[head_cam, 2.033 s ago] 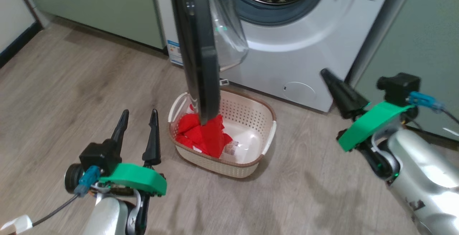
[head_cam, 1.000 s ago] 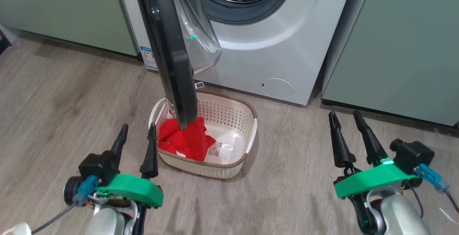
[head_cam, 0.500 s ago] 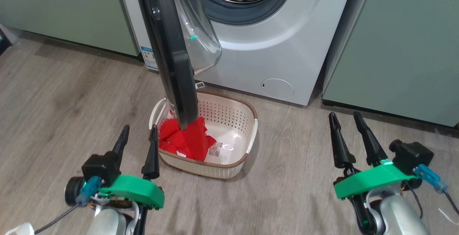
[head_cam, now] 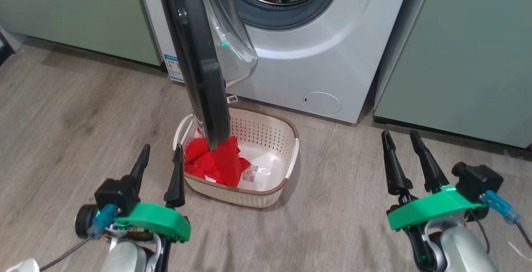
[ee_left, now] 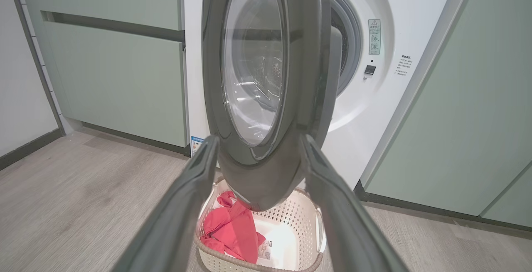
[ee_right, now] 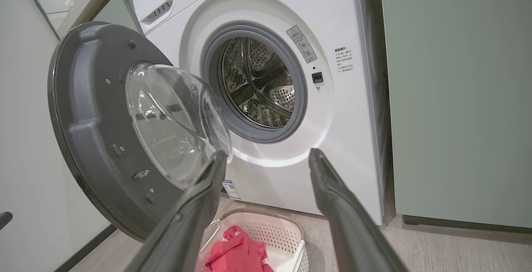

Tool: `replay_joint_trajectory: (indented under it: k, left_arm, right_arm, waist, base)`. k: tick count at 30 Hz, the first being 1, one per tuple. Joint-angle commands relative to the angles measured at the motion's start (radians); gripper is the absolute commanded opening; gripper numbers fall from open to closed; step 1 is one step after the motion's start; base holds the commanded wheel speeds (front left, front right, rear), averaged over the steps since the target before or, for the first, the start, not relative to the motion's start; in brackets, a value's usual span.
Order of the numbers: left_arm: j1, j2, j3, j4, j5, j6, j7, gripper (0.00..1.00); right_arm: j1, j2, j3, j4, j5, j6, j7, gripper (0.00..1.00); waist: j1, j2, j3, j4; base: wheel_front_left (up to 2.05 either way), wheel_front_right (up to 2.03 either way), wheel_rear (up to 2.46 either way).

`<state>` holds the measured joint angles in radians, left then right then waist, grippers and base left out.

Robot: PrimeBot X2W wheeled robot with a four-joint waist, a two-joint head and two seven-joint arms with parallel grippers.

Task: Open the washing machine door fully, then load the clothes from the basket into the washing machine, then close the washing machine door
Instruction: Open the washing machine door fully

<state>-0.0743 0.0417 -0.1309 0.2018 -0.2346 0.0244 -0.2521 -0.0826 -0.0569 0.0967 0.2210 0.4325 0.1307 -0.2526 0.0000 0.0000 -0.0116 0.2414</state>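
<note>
Head view: washing machine door [head_cam: 199, 56] is hanging open, edge-on, its lower rim overlapping in this view the cream basket [head_cam: 266, 199] that is sitting on the wood floor [head_cam: 83, 97] just in front of the white washing machine [head_cam: 316, 56]. Red clothes [head_cam: 216, 162] are lying bunched in the basket's left half. Left gripper [head_cam: 162, 149] is hovering just left of the basket, fingers spread and holding nothing. Right gripper [head_cam: 399, 135] is hovering well to the basket's right, likewise released and empty.

Left wrist view: the left gripper's spread fingers are framing the door's glossy outer face, with the basket and clothes showing below it.

Right wrist view: the right gripper's parted fingers are pointing at the machine's front. The steel drum [ee_right: 257, 85] is showing through the open mouth, and the door's glass bowl is bulging toward the machine.
</note>
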Motion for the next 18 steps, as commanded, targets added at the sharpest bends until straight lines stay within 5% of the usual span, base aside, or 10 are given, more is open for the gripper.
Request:
replay_joint_trajectory:
  k: [1,16,17,18]
  left_arm:
    - [-0.017,0.009,0.026,-0.040,0.012,0.005,-0.010,1.00]
    - [-0.020,0.009,0.024,-0.039,0.003,0.013,-0.010,1.00]
    - [-0.021,0.009,0.024,-0.040,0.001,0.013,-0.010,0.55]
    - [-0.021,0.009,0.025,-0.042,-0.002,0.013,-0.010,0.32]
  right_arm:
    - [-0.025,0.006,0.022,-0.030,0.007,0.000,-0.009,1.00]
    - [-0.032,0.007,0.029,-0.023,0.031,0.000,-0.009,1.00]
    - [-0.033,0.007,0.031,-0.023,0.031,0.000,-0.009,1.00]
    - [-0.034,0.007,0.032,-0.022,0.031,0.000,-0.009,1.00]
  waist:
    - [0.0000,0.0000,0.001,-0.001]
    - [0.0000,0.0000,0.002,-0.003]
    - [0.0000,0.0000,0.002,-0.003]
    - [0.0000,0.0000,0.002,-0.003]
  base:
    - [0.00,0.00,0.00]
    - [0.00,0.00,0.00]
    - [0.00,0.00,0.00]
    - [0.00,0.00,0.00]
